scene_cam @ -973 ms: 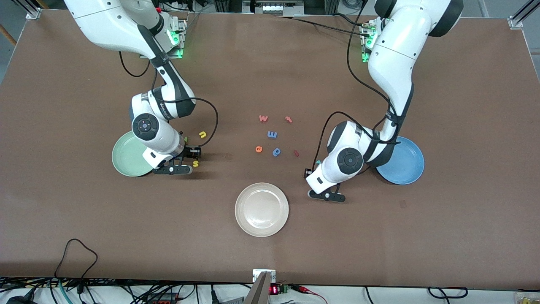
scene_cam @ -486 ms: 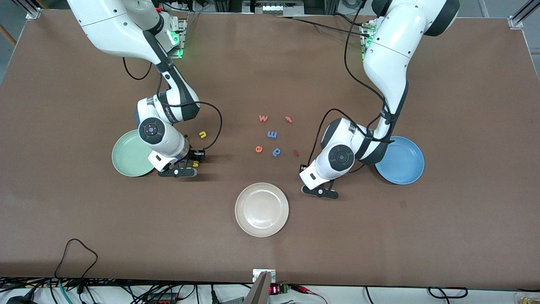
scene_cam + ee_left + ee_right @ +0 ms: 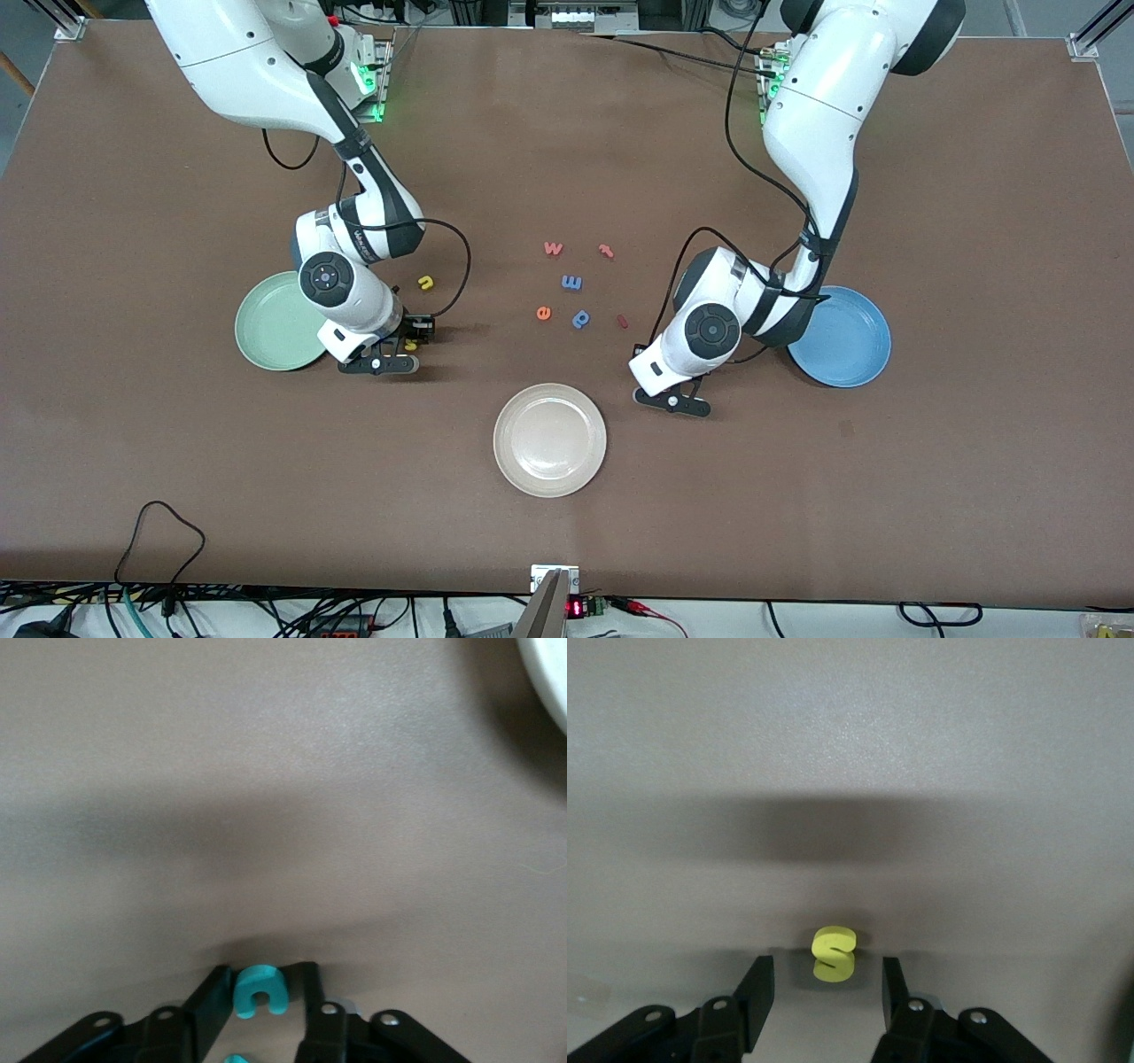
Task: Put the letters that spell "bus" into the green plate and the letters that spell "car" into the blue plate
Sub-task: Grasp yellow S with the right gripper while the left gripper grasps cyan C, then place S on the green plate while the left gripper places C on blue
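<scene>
My left gripper (image 3: 260,979) is down on the table between the blue plate (image 3: 846,341) and the white plate, closing on a teal c (image 3: 260,990) that rests on the table. A second teal piece (image 3: 232,1059) peeks out between the finger bases. In the front view the left hand (image 3: 671,399) hides both. My right gripper (image 3: 827,973) stands open beside the green plate (image 3: 275,323), with the yellow s (image 3: 833,950) just ahead of its fingertips, untouched. The s (image 3: 410,346) and the yellow u (image 3: 426,283) lie near the right hand (image 3: 397,353). Both plates are bare.
A white plate (image 3: 549,439) sits nearer the front camera at mid-table. Loose letters lie between the arms: pink w (image 3: 553,248), red t (image 3: 606,251), blue m (image 3: 571,283), orange e (image 3: 543,312), blue p (image 3: 580,318). A black cable (image 3: 168,523) loops near the front edge.
The right hand slid off the green plate's rim toward the s. The left hand moved away from the blue plate toward mid-table, then stayed put as its jaws drew in.
</scene>
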Controlling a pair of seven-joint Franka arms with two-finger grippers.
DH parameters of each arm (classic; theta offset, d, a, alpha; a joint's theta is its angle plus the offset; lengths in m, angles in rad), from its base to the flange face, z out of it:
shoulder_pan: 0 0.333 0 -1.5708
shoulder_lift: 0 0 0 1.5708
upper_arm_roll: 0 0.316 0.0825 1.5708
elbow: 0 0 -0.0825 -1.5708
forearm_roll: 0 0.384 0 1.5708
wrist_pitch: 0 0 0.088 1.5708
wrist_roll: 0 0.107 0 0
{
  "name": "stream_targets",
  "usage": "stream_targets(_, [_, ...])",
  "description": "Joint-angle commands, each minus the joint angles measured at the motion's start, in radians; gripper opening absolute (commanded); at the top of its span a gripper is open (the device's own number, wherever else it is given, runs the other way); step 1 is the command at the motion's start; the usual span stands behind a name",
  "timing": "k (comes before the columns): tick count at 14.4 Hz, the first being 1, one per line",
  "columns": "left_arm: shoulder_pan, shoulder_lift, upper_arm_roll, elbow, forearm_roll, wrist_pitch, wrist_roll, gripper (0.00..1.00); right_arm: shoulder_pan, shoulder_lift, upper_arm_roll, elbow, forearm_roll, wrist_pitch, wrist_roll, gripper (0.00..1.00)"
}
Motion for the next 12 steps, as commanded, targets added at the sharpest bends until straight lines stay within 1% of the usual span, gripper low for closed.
stream_targets(1, [-0.008, 0.015, 0.015, 0.005, 0.015, -0.017, -0.001, 0.26, 0.009, 0.024, -0.008, 0.017, 0.002, 0.020, 0.011, 0.57])
stream_targets(3, [-0.004, 0.010, 0.015, 0.005, 0.015, -0.017, 0.003, 0.17, 0.009, 0.031, -0.009, 0.017, 0.000, 0.030, 0.011, 0.57])
stream_targets(5, [0.004, -0.005, 0.018, 0.006, 0.017, -0.024, 0.008, 0.15, 0.011, 0.033, -0.009, 0.017, 0.000, 0.031, 0.010, 0.56])
stream_targets(6, [0.013, -0.019, 0.019, 0.006, 0.017, -0.044, 0.008, 0.15, 0.009, 0.033, -0.009, 0.017, 0.000, 0.031, 0.010, 0.53])
stream_targets(7, [0.022, -0.037, 0.022, 0.011, 0.017, -0.076, 0.008, 0.14, 0.009, 0.033, -0.009, 0.017, 0.000, 0.031, 0.010, 0.47])
stream_targets(9, [0.048, -0.088, 0.070, 0.012, 0.059, -0.151, 0.020, 0.14, 0.009, 0.033, -0.009, 0.017, -0.001, 0.031, 0.008, 0.31])
stream_targets(12, [0.181, -0.143, 0.073, 0.003, 0.086, -0.266, 0.147, 0.14, 0.009, 0.033, -0.009, 0.017, 0.000, 0.031, 0.010, 0.07])
